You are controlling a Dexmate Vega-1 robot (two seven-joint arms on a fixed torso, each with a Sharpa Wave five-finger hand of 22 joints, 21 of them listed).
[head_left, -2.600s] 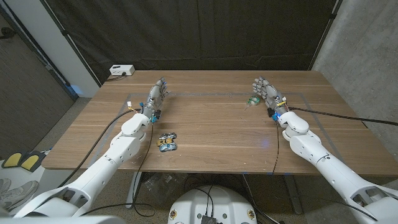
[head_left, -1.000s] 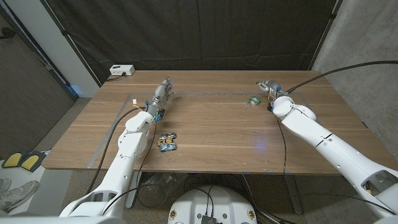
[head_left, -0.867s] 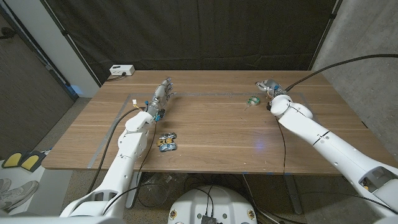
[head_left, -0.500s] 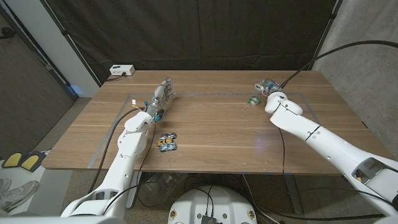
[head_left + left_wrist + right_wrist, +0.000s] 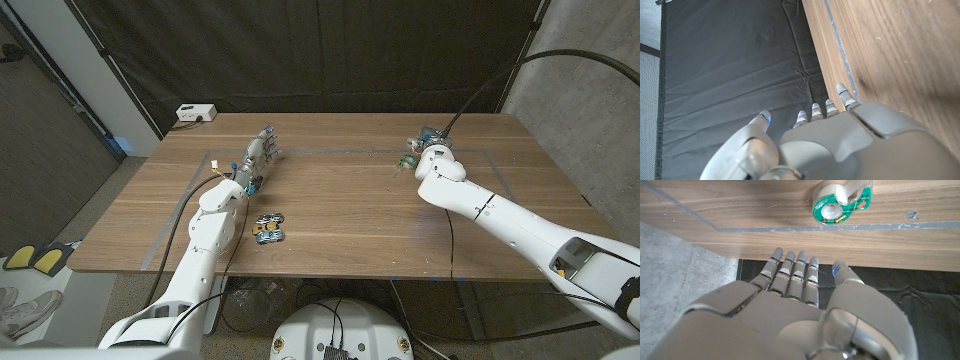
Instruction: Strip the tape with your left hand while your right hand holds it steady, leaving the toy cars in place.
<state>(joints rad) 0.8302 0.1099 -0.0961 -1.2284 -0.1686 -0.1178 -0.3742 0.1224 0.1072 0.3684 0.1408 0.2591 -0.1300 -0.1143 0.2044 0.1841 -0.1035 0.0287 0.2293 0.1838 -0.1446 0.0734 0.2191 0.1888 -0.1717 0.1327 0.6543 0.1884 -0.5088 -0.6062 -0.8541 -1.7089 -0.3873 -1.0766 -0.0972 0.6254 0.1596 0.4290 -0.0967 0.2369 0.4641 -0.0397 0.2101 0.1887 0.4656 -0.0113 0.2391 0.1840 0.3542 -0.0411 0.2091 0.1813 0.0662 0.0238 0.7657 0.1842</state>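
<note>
One tape dispenser (image 5: 842, 201), green with a clear body, lies on the desk (image 5: 340, 205) toward the far right, just inside a grey line (image 5: 790, 229) marked on the wood. In the head view the dispenser (image 5: 407, 161) shows as a small green spot close beside the right hand (image 5: 428, 140), apart from it as far as the picture tells. The right wrist view shows that hand (image 5: 790, 310) with its fingers (image 5: 795, 272) straight and side by side, reaching toward the desk's far edge and the dark curtain, holding nothing; the dispenser sits free on the wood, not touched by any finger. The right arm bends in from the near right corner and crosses the desk to reach it.

Two toy cars sit together near the desk's front edge on the left, just beside the left forearm, well apart from the tape.

Farther back on the left, the left hand (image 5: 258, 155) stands near the far edge, fingers stretched out and released, grasping nothing. The left wrist view shows it (image 5: 840, 145) with fingertips (image 5: 816, 107) spread slightly, pointing past the desk's edge at the curtain, alongside the same grey line (image 5: 840, 50).

On the desk's far left corner, a white box (image 5: 195, 113) rests by the curtain.
</note>
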